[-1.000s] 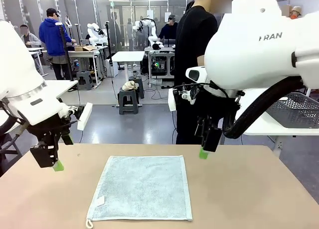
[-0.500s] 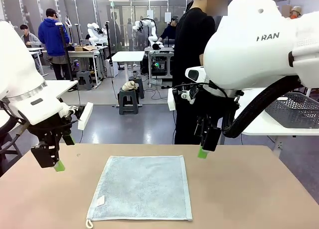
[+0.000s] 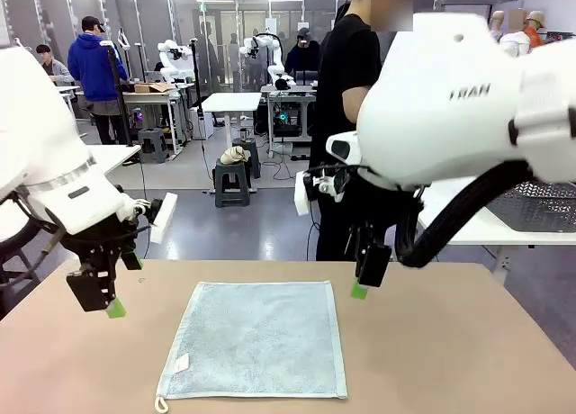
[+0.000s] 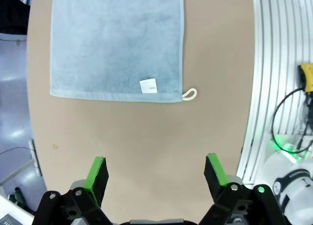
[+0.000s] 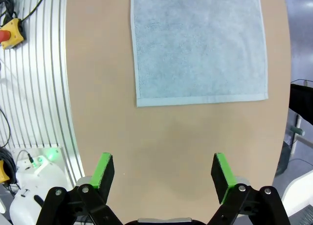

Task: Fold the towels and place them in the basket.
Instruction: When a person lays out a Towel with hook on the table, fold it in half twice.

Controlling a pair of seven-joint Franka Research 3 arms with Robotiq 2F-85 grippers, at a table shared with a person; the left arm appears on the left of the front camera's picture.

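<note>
Pale blue-grey towel (image 3: pixel 256 337) spread flat on tan table (image 3: pixel 450 360), lower centre of front view. White label (image 3: pixel 181 363) and corner loop (image 3: pixel 161 403) at its lower-left corner.

Left gripper (image 3: pixel 108 304) at left of frame, above table, well apart from towel; jaws wide, empty.

Right gripper (image 3: pixel 360 286) high above table, off to the right of towel, not touching; jaws wide, empty.

Both wrist views: towel in upper part of frame, bare table between it and fingertips (image 4: pixel 98 168).

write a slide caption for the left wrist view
Open left hand hovering above the table, short of a flat pale blue towel with white label and corner loop
</note>
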